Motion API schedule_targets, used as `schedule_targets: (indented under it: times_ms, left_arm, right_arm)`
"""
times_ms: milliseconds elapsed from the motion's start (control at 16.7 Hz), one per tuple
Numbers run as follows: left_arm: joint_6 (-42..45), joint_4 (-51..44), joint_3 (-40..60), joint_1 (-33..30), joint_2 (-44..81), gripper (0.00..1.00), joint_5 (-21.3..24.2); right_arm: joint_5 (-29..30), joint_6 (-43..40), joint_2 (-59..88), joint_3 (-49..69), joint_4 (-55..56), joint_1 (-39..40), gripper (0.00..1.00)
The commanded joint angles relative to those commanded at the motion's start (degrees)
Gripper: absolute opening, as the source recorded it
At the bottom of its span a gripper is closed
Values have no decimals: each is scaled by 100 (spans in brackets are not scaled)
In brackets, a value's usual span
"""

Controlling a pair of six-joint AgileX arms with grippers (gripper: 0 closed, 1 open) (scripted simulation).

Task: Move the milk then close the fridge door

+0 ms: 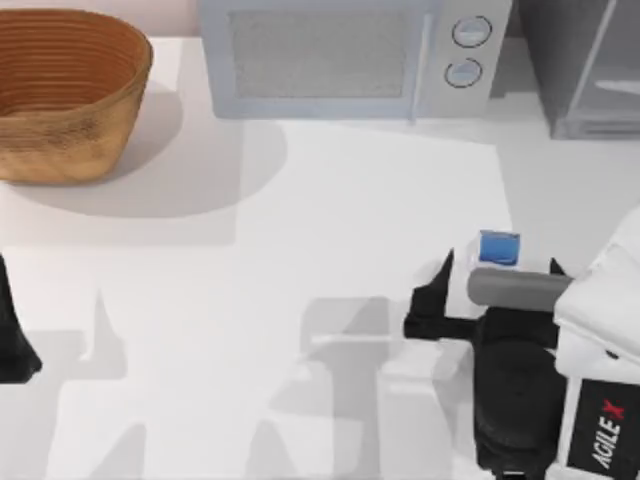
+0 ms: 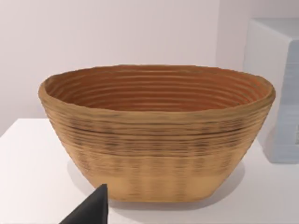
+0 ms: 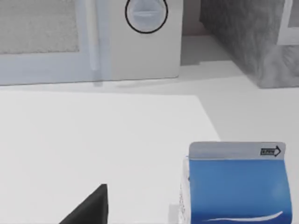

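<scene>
A: The milk [image 1: 499, 247] stands upright on the counter [image 1: 300, 300] at the right side, in front of the microwave [image 1: 350, 55] and nearer the robot than the fridge door [image 1: 610, 70]. Which arm serves it?

B: The right. The right gripper [image 1: 497, 275] sits at the carton; the left gripper [image 1: 15, 340] is parked at the left edge, facing the wicker basket [image 2: 156, 133].

A: State of the right fingers?

B: Spread wide. One finger [image 1: 435, 295] shows left of the carton, the other at its right, both apart from it. Nothing is held. For the left fingers, cannot tell.

A: Where does the carton lie from the fingers?

B: Between them. In the right wrist view the milk [image 3: 236, 184] stands off-centre, well apart from the visible fingertip [image 3: 91, 207]. Its long axis is vertical.

A: Requirement for the next move?

B: Probably centre the carton, then close on its side faces.
</scene>
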Motion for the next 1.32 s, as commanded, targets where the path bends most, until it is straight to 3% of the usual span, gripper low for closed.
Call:
schedule_targets:
  times_ms: [420, 660, 1320]
  left_arm:
    - [0, 0, 0, 0, 0, 100, 0]
    - [0, 0, 0, 0, 0, 100, 0]
    - [0, 0, 0, 0, 0, 100, 0]
  right_arm:
    - [-623, -181, 249, 583, -163, -659, 100]
    - [-641, -186, 257, 600, -168, -678, 100]
    - [-641, -186, 257, 600, -168, -678, 17]
